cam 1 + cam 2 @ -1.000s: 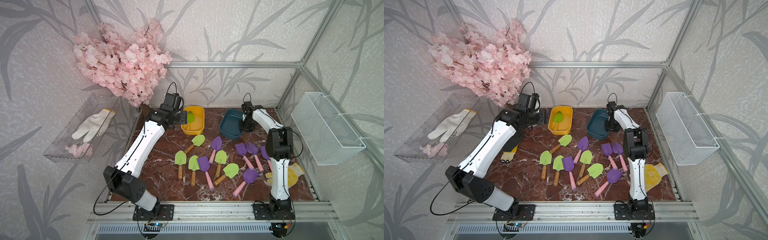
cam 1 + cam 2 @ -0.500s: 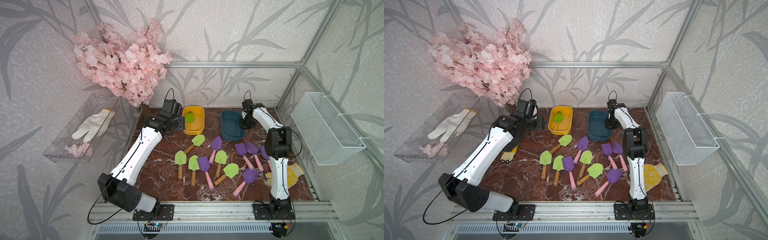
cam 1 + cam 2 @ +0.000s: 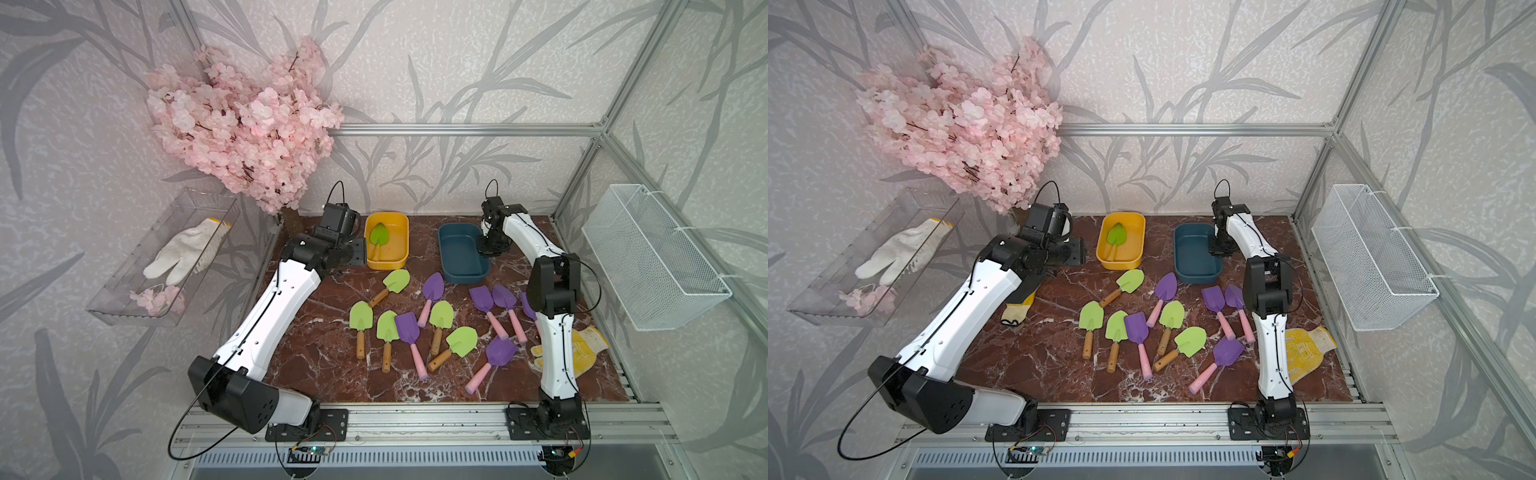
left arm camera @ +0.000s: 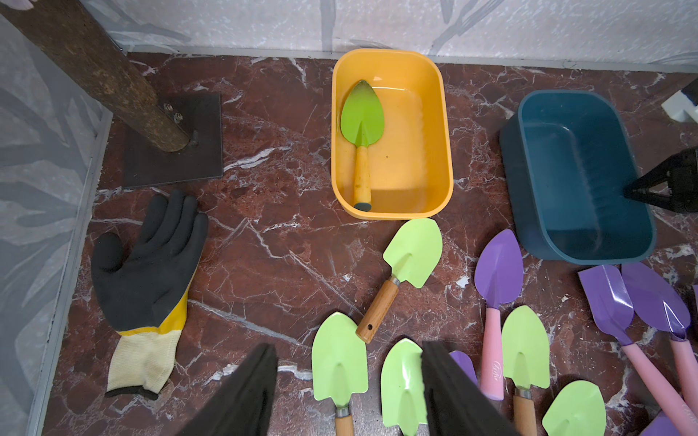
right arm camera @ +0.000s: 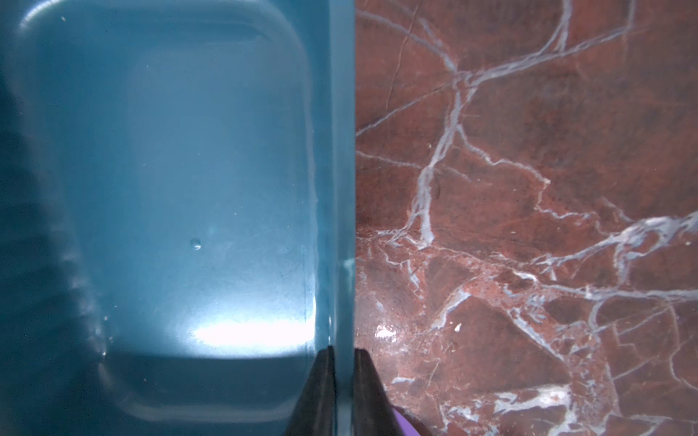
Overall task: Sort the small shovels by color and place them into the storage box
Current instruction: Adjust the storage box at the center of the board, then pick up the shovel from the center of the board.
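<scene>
- The sorting looks barely begun. One green shovel (image 3: 378, 235) lies inside the yellow box (image 3: 386, 264), with its pointed blade toward the back wall and its handle toward the robot.
- The blue box (image 3: 464, 276) stands near the yellow box, on the robot's right side of it, and is empty.
- Left to sort are five green shovels (image 3: 397, 280) and six purple shovels (image 3: 433, 286). They lie loose on the red marble table (image 3: 324, 357) in front of the yellow box, toward the robot's bases. One purple shovel is partly hidden behind the right arm.
- The green ones have light-green blades and tan wooden handles. The purple ones have glossy purple blades and pink handles. Blade shapes vary, some pointed and some squared, and a few shovels touch or overlap.
- The left gripper (image 4: 346, 351) is just beside the yellow box, on the robot's left side of it. Its jaws are apart and hold nothing.
- The right gripper (image 5: 344, 351) is clamped on the blue box's wall farthest from the yellow box, with one finger inside and one outside.
- This grip suggests the blue box is being positioned before any purple shovels go in.
</scene>
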`<state>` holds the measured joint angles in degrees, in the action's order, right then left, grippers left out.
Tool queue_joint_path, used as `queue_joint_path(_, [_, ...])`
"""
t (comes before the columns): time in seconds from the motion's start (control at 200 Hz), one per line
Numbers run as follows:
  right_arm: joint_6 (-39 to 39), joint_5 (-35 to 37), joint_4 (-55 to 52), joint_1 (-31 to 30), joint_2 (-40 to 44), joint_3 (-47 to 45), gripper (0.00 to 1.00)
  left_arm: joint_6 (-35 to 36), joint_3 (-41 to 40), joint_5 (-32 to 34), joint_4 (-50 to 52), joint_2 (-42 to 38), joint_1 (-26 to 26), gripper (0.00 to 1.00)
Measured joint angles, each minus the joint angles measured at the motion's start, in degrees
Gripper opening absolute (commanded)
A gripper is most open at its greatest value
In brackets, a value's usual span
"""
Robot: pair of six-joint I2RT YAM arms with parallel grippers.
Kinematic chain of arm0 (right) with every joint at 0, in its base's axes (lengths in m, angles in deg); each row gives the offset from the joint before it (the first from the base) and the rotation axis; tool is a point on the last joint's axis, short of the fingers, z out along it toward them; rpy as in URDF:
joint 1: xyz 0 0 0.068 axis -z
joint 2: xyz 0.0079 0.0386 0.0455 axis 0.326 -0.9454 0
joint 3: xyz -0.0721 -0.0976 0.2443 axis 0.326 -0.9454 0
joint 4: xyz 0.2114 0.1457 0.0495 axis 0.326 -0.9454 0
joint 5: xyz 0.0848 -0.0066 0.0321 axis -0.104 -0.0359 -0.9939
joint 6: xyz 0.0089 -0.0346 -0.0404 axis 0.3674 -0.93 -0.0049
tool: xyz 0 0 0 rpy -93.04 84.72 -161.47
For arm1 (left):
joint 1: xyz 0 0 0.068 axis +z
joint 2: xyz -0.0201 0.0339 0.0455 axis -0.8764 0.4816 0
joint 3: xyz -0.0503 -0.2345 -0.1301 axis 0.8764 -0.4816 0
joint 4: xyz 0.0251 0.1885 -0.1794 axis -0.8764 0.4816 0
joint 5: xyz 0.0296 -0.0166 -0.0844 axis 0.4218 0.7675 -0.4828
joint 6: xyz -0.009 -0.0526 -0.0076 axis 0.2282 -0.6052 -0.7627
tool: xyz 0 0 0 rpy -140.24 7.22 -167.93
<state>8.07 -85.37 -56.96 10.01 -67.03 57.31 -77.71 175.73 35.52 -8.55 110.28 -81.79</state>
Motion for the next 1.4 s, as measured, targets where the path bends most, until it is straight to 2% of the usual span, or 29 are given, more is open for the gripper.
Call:
queue_joint_path(0.045, [0.0, 0.0, 0.0, 0.0, 0.0, 0.0, 0.28, 0.0, 0.0, 0.1, 0.2, 0.0, 0.0, 0.68])
queue_joint_path(0.09, [0.0, -0.1, -0.1, -0.1, 0.0, 0.0, 0.37, 0.0, -0.1, 0.1, 0.2, -0.1, 0.0, 0.71])
queue_joint_path(0.165, [0.1, -0.5, -0.1, -0.1, 0.0, 0.0, 0.43, -0.1, -0.3, 0.1, 0.3, -0.5, 0.0, 0.79])
queue_joint_path(0.23, [0.3, -1.0, -0.3, -0.2, 0.2, 0.0, 0.5, -0.4, -0.3, 0.0, 0.6, -1.0, 0.0, 0.81])
queue_joint_path(0.43, [1.2, -1.3, -2.0, -0.5, 5.8, 0.1, 0.55, -1.3, -0.3, 0.1, 0.8, -3.1, -0.4, 0.81])
queue_joint_path(0.63, [1.9, -1.0, -3.7, -1.5, 21.0, -2.4, 0.58, -2.4, -1.6, 0.3, 1.2, -4.9, -1.8, 0.78])
queue_joint_path(0.735, [1.8, -1.1, -4.0, -2.3, 30.5, -8.1, 0.6, -3.4, -4.1, 0.3, 1.7, -6.4, -2.3, 0.78])
queue_joint_path(0.915, [2.3, -2.8, -3.6, -2.8, 43.7, -25.3, 0.61, -5.0, -8.6, 0.3, 3.1, -9.0, -2.4, 0.78])
queue_joint_path(1.245, [4.4, -6.2, -4.2, -6.2, 49.5, -49.3, 0.62, -7.8, -14.4, 0.2, 4.9, -12.3, -2.7, 0.78])
queue_joint_path(1.4, [4.9, -8.2, -3.5, -7.3, 50.8, -56.7, 0.63, -8.9, -15.7, 0.4, 5.2, -12.9, -2.7, 0.78])
